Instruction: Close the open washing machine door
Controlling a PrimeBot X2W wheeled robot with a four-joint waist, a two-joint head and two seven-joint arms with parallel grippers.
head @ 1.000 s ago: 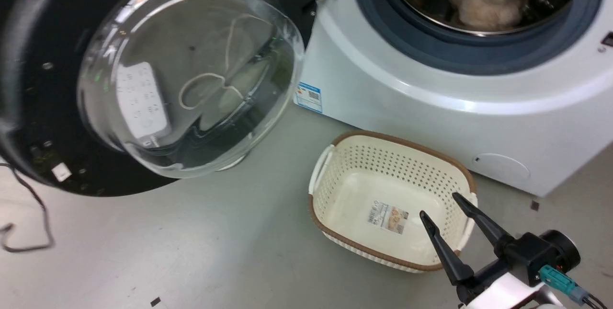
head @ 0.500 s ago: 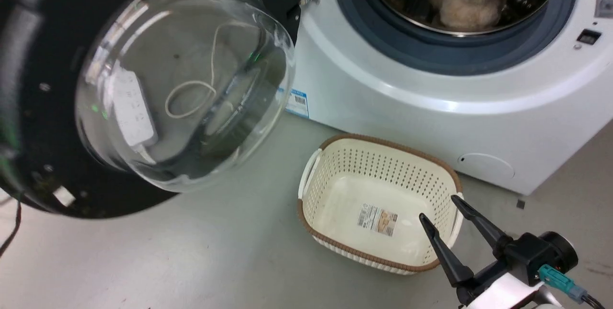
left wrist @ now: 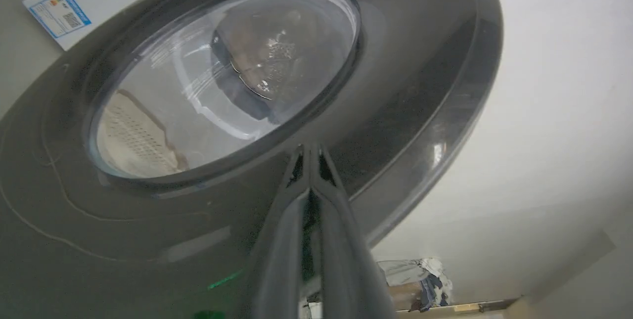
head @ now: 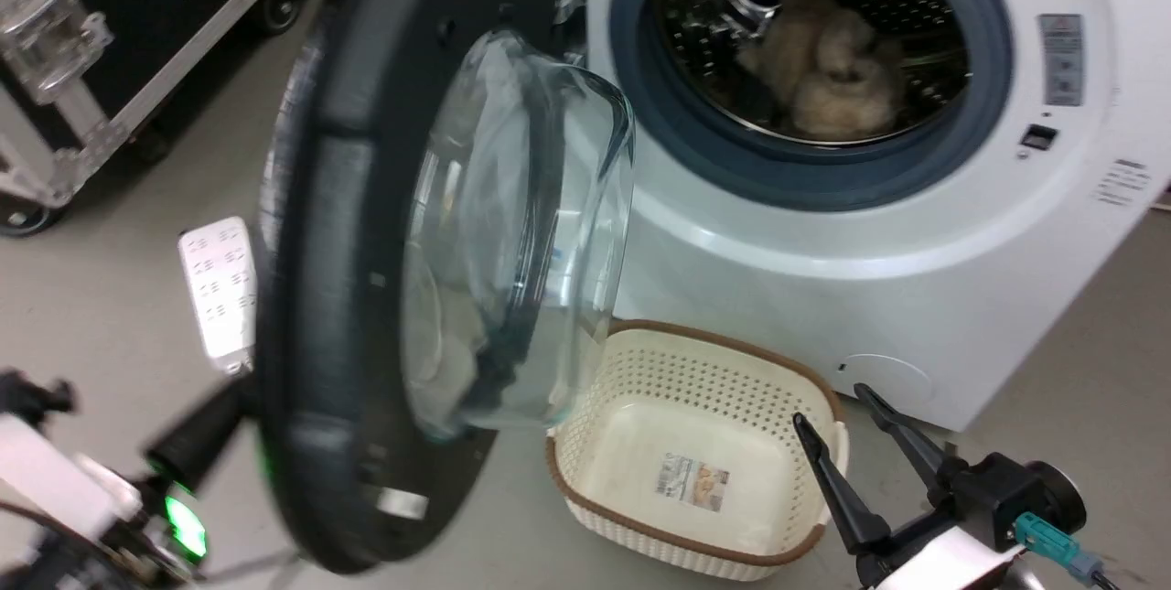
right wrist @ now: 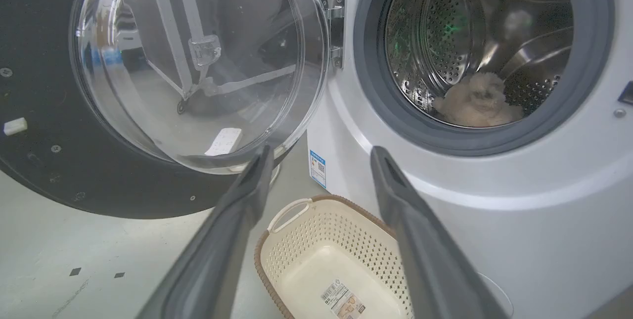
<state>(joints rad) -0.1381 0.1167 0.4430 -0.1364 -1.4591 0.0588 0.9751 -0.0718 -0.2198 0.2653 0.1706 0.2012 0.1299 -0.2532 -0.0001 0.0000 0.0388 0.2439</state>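
Note:
The washing machine door [head: 338, 297], black-rimmed with a bulging glass bowl [head: 521, 233], stands nearly edge-on in the head view, swung partway toward the white washing machine [head: 823, 252]. My left gripper [head: 224, 407] is behind the door's outer side. In the left wrist view this gripper [left wrist: 310, 150] is shut and empty, its tips against the door's dark outer face [left wrist: 420, 111] just below the window. My right gripper [head: 831, 405] hangs open over the basket's right end, clear of the door. From the right wrist, the open right gripper [right wrist: 321, 158] looks at the door [right wrist: 49, 136] and drum opening.
An empty cream perforated basket [head: 604, 389] sits on the floor before the machine, under the door's swing. A fluffy beige item [head: 823, 69] lies in the steel drum. A white power strip [head: 220, 297] lies on the floor left of the door, and a black wheeled case [head: 137, 5] stands behind it.
The door has swung from wide open to about halfway toward the machine. My left arm has come into view behind it. The head camera has shifted; the right gripper holds its pose.

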